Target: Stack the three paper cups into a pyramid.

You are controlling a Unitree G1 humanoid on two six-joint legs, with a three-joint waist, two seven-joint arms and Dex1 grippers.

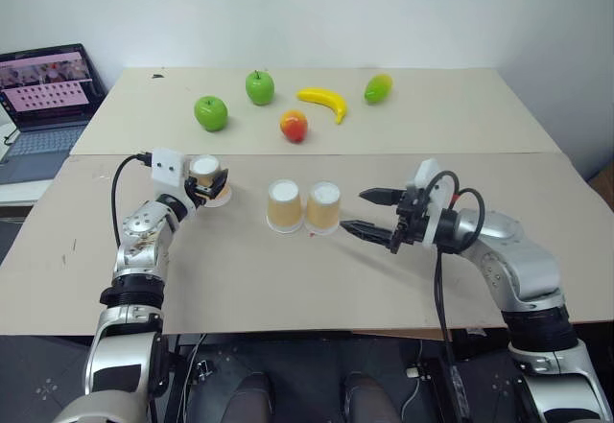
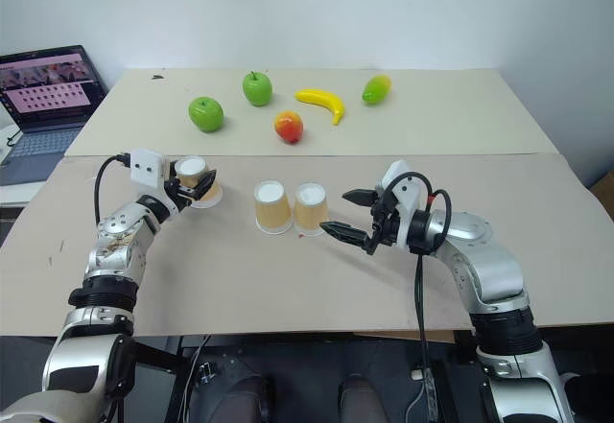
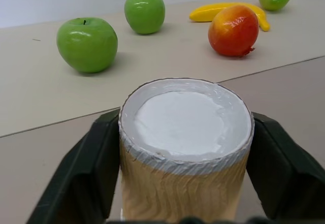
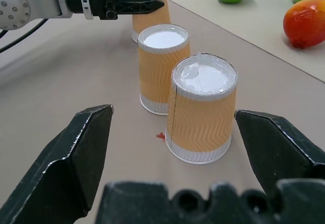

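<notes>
Three paper cups stand upside down, white bases up, on the tan table (image 1: 240, 279). My left gripper (image 1: 209, 187) is shut on the left cup (image 1: 204, 167), and the left wrist view shows a black finger (image 3: 91, 168) pressed against each side of that cup (image 3: 185, 148). The other two cups (image 1: 285, 204) (image 1: 323, 206) stand side by side, almost touching, at the table's middle. Just right of them my right gripper (image 1: 355, 210) is open, with the nearer cup (image 4: 203, 107) standing ahead of its spread fingers and apart from them.
On the far half of the table lie two green apples (image 1: 211, 112) (image 1: 259, 87), a red-orange fruit (image 1: 294, 126), a banana (image 1: 323, 102) and a green-yellow mango (image 1: 378, 86). An open laptop (image 1: 43, 106) sits off the table's left edge.
</notes>
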